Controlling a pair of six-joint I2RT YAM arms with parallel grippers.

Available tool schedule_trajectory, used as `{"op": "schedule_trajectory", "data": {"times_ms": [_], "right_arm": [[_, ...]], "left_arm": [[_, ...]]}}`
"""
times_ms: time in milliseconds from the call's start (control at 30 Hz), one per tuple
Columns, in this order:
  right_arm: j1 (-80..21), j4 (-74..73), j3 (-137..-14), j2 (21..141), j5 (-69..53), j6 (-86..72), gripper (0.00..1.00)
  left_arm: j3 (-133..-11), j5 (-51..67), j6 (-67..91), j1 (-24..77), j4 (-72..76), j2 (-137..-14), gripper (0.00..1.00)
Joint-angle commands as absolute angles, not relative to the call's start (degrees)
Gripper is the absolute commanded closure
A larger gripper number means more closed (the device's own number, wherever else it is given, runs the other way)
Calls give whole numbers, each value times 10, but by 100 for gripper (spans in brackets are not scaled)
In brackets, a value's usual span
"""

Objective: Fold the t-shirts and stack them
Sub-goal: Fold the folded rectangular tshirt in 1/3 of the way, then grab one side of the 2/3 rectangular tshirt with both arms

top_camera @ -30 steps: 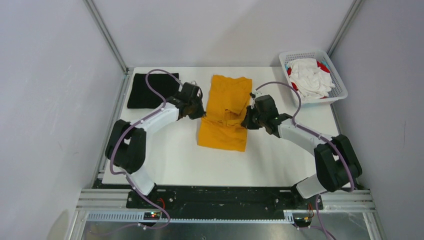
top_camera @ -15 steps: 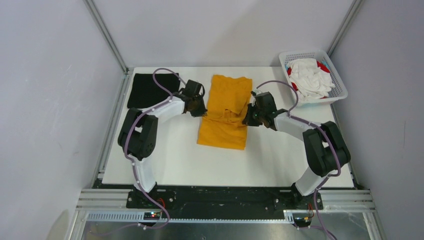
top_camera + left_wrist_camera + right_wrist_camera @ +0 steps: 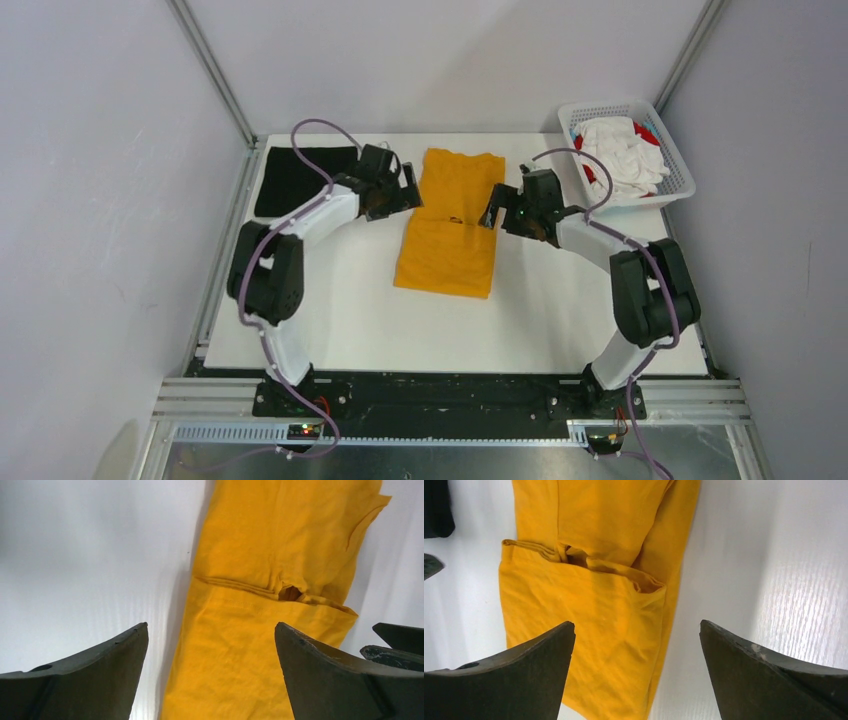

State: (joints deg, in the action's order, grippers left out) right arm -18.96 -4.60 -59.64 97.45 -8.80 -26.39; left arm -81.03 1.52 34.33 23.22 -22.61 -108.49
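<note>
Peeking down from the top cam: got the mustard-orange t-shirt (image 3: 447, 240) lying flat in the middle of the white table (image 3: 340, 320), folded into a long narrow strip running from near to far. Shows a hemmed edge crossing it roughly halfway along, with a small dark gap in the fold there, easiest to spot from the wrist cams.

Got the left gripper (image 3: 408, 190) just off the strip's left edge, toward the far half. Spread wide, pinching nothing. From the left wrist cam, can see both dark fingers (image 3: 90, 680) well apart, with orange cloth and bare table showing in between.

Much the same for the right gripper (image 3: 493, 208): sits just off the strip's right edge, roughly across from the other one. Also spread wide and holding nothing, with cloth and table visible between its fingers (image 3: 509, 675). Can't really tell whether either set of tips touches the cloth.

Over at the far left corner, got the black t-shirt (image 3: 290, 180) folded flat, apart from the orange one. At the far right corner, a white mesh basket (image 3: 682, 186) with crumpled white shirts (image 3: 620, 155) heaped inside and bits of red cloth (image 3: 652, 135) poking out around them.
</note>
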Motion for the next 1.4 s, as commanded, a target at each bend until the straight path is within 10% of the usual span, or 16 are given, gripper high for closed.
{"op": "schedule_trajectory", "data": {"times_ms": [0,533,833,1167,1367], "right_arm": [[-199,-85,-601,907,-65,-279,1],[-313,-52,-350,743,-57,-375,1],[-317,-52,-342,750,-21,-384,1],[-318,-46,-339,754,-23,-381,1],[-329,-48,-339,760,-20,-382,6]], "left_arm": [[-768,-28,326,225,-227,-964,0],[-409,61,420,249,-135,-818,14],[-398,83,429,270,-110,-868,56],[-408,52,441,280,-110,-904,72],[-411,33,432,284,-109,-927,100]]}}
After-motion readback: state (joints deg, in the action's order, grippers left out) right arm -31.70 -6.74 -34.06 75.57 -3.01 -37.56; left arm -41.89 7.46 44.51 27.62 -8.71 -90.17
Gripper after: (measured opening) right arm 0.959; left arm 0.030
